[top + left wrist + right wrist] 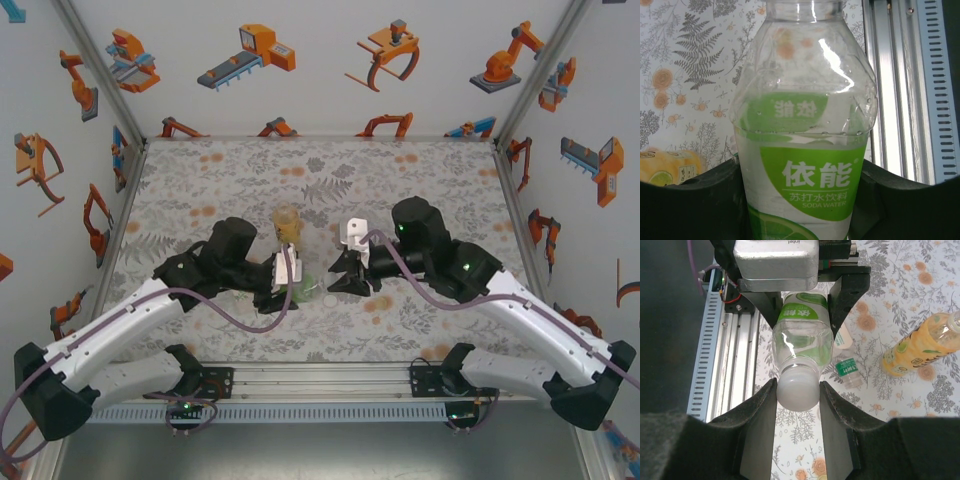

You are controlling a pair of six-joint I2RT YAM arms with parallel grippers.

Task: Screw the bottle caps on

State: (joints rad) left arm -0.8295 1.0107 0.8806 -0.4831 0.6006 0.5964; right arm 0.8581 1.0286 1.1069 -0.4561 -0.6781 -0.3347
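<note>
At the near edge of the enclosure, past the aluminium rail (320, 380), two arms meet over the patterned surface (420, 180). The left pincer (800, 180) is clamped around the green-labelled body of a clear soda-water bottle (802, 340), holding it off the surface on its side. The bottle's long axis runs left to right across the scene, with its neck pointing right toward the other arm.

The white cap (798, 388) sits on that neck, in line with the bottle and with its flat top facing right. The right pincer (798, 390) is closed narrowly on the cap, one finger against its near side and one against its far side.

On the surface just below and beyond the held bottle lies a small green-labelled bottle (846, 370). Whether it has a cap cannot be told.

Farther back is an amber drink bottle (287, 225). From these angles it is unclear whether it stands or lies.
</note>
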